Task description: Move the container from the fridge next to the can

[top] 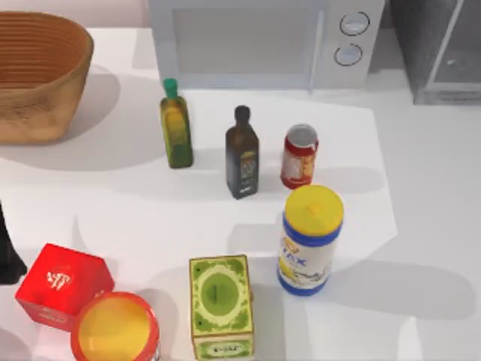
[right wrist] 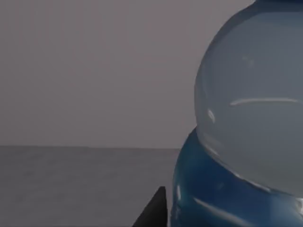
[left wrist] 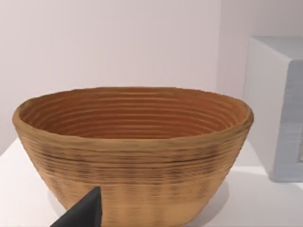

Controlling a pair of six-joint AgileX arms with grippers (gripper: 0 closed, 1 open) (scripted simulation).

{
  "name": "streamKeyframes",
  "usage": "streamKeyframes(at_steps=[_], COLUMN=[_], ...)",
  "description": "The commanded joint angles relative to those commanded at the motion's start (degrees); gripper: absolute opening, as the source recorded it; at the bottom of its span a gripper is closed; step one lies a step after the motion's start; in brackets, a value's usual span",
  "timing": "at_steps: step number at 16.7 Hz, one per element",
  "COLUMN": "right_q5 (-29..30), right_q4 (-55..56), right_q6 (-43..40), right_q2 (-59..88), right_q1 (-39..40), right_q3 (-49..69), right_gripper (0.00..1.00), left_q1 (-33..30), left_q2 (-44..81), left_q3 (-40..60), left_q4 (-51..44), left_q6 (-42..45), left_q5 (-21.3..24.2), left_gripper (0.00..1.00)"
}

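Note:
The container (right wrist: 251, 118), a clear bottle with a blue lower band, stands very close in the right wrist view on the grey floor of the fridge (right wrist: 71, 184). A dark edge of my right gripper (right wrist: 152, 213) lies right beside its blue part; whether they touch is unclear. Part of the fridge (top: 443, 53) shows at the table's back right corner. The red can (top: 299, 156) with a silvery top stands mid-table, right of a dark bottle (top: 242, 154). My left arm (top: 7, 252) is parked at the left edge, and my left gripper (left wrist: 80, 213) faces the basket.
A woven basket (top: 37, 75) sits back left and a white microwave (top: 263, 41) at the back centre. Around the can stand a green-capped oil bottle (top: 176, 126) and a yellow-lidded canister (top: 310, 239). A green box (top: 220, 304), red box (top: 62, 286) and red tub (top: 116, 329) line the front.

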Motion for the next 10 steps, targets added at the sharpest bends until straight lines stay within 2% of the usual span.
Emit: streamKeyframes(at_steps=[10], right_q5=[0.0], right_q4=[-1.9], right_q6=[0.1], right_q2=[-1.8], right_q1=[-0.2], right_q3=[0.3], right_gripper=[0.0], left_q1=[0.0], left_q2=[0.0], left_q3=[0.0], left_q4=[0.0], left_q6=[0.0], left_q5=[0.0], left_gripper=[1.0])
